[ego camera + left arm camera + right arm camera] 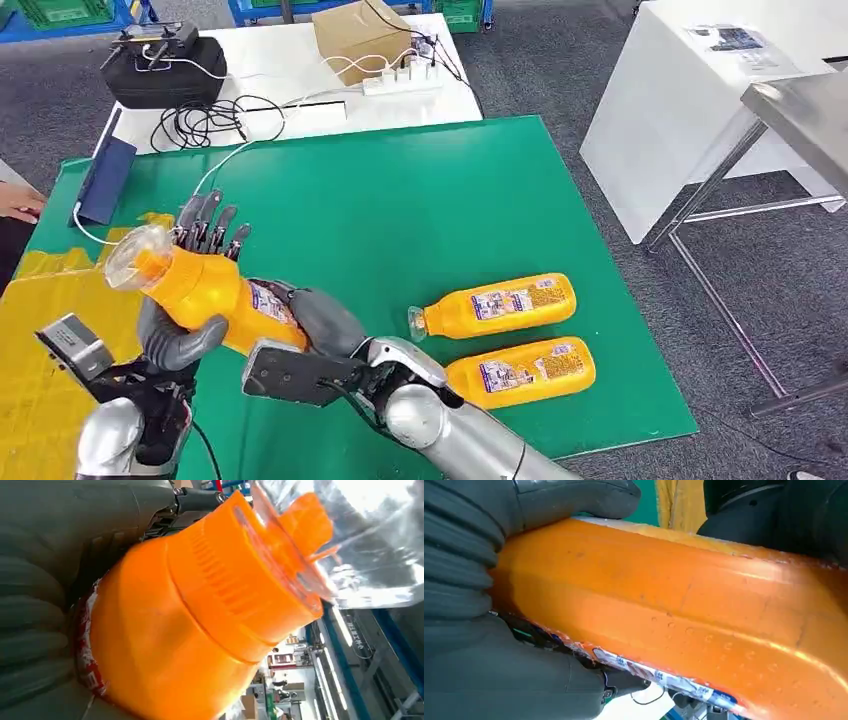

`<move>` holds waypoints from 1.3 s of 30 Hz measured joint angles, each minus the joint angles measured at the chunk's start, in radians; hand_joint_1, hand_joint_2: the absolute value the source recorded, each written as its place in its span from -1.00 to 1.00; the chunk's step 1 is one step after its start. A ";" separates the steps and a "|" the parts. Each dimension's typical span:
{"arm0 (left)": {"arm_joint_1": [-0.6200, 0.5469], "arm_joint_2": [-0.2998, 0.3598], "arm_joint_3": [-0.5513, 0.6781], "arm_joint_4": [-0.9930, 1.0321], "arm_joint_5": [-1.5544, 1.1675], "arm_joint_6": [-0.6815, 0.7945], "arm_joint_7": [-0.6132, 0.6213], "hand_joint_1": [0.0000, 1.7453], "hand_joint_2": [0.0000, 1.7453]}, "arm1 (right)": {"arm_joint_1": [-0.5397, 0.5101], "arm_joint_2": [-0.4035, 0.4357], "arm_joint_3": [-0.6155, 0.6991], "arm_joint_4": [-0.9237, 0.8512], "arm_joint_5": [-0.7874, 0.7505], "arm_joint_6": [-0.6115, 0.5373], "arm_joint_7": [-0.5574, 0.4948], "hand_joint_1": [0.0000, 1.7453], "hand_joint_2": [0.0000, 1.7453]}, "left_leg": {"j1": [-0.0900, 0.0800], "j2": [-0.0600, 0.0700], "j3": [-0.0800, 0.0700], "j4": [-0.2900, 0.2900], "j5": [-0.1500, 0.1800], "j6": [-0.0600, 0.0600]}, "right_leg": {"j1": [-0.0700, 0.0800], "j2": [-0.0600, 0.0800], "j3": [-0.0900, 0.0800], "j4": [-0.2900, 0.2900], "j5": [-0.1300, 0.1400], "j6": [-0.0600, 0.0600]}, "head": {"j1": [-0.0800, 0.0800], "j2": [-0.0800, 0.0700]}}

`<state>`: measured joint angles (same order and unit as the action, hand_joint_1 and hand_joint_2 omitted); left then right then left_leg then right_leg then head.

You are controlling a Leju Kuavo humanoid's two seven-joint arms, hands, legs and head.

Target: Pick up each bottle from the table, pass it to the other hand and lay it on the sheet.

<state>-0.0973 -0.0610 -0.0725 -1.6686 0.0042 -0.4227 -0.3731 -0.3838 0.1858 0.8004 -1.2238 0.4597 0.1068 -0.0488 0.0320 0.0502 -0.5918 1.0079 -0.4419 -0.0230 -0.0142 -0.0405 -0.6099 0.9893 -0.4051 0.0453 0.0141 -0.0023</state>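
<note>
An orange bottle (205,290) with a clear cap is held in the air over the left part of the green mat (400,200), cap pointing far left. My right hand (320,322) grips its base end. My left hand (185,335) is around its neck end, thumb curled over the front and fingers standing up behind it. Up close, the bottle (200,605) lies against my left hand (40,605). The bottle's side (674,605) sits between the thumb and fingers of my right hand (474,655). Two more orange bottles (498,305) (525,372) lie on the mat at the right. The yellow sheet (40,300) lies at the left.
A blue flat case (103,180) leans at the mat's far left. Behind the mat stand a black bag (165,70), cables, a power strip (400,80) and a cardboard box (360,38). A person's hand (15,200) shows at the left edge. White and metal tables (700,100) stand to the right.
</note>
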 measured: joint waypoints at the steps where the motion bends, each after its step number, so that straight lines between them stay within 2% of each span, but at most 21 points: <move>1: 0.003 0.003 0.000 0.000 0.000 -0.003 -0.002 1.00 1.00 | -0.003 -0.003 0.008 0.000 -0.005 0.000 0.004 1.00 1.00 | 0.000 0.000 0.000 0.000 0.000 0.000 | 0.000 0.000 0.000 0.000 0.000 0.000 | 0.000 0.000; 28: 0.027 0.034 -0.002 0.012 -0.005 -0.029 -0.043 1.00 1.00 | -0.025 -0.022 0.055 0.033 -0.026 -0.005 0.002 1.00 1.00 | 0.000 0.000 0.000 0.000 0.000 0.000 | 0.000 0.000 0.000 0.000 0.000 0.000 | 0.000 0.000; 29: 0.027 0.034 -0.002 0.012 -0.005 -0.029 -0.044 1.00 1.00 | -0.025 -0.022 0.055 0.033 -0.026 -0.005 0.001 -0.60 1.00 | 0.000 0.000 0.000 0.000 0.000 0.000 | 0.000 0.000 0.000 0.000 0.000 0.000 | 0.000 0.000; 30: 0.027 0.034 -0.002 0.012 -0.009 -0.029 -0.047 1.00 1.00 | -0.024 -0.022 0.055 0.033 -0.028 -0.009 0.000 -1.00 1.00 | 0.000 0.000 0.000 0.000 0.000 0.000 | 0.000 0.000 0.000 0.000 0.000 0.000 | 0.000 0.000; 32: 0.028 0.034 -0.002 0.011 -0.033 -0.024 -0.058 1.00 1.00 | -0.022 -0.022 0.055 0.030 -0.029 -0.024 -0.002 -1.00 1.00 | 0.000 0.000 0.000 0.000 0.000 0.000 | 0.000 0.000 0.000 0.000 0.000 0.000 | 0.000 0.000; 33: 0.028 0.035 -0.002 0.010 -0.055 -0.014 -0.064 1.00 1.00 | -0.017 -0.023 0.054 0.026 -0.022 -0.036 -0.002 -1.00 -1.00 | 0.000 0.000 0.000 0.000 0.000 0.000 | 0.000 0.000 0.000 0.000 0.000 0.000 | 0.000 0.000; 36: 0.035 0.037 -0.003 0.000 -0.189 0.071 -0.093 1.00 1.00 | -0.011 -0.034 0.045 -0.003 0.008 -0.063 0.011 -1.00 -1.00 | 0.000 0.000 0.000 0.000 0.000 0.000 | 0.000 0.000 0.000 0.000 0.000 0.000 | 0.000 0.000; 37: 0.038 0.039 -0.004 -0.006 -0.268 0.125 -0.103 1.00 1.00 | -0.011 -0.042 0.040 -0.015 0.021 -0.064 0.018 -1.00 1.00 | 0.000 0.000 0.000 0.000 0.000 0.000 | 0.000 0.000 0.000 0.000 0.000 0.000 | 0.000 0.000; 39: 0.044 0.050 -0.004 -0.020 -0.500 0.300 -0.115 1.00 1.00 | -0.008 -0.067 0.016 -0.052 0.062 -0.070 0.029 -1.00 1.00 | 0.000 0.000 0.000 0.000 0.000 0.000 | 0.000 0.000 0.000 0.000 0.000 0.000 | 0.000 0.000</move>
<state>-0.0537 -0.0107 -0.0767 -1.6887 -0.4955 -0.1223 -0.4879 -0.3922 0.1191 0.8168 -1.2755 0.5221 0.0370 -0.0198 0.0319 0.0500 -0.5919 1.0079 -0.4419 -0.0230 -0.0144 -0.0406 -0.6100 0.9892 -0.4051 0.0453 0.0145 -0.0023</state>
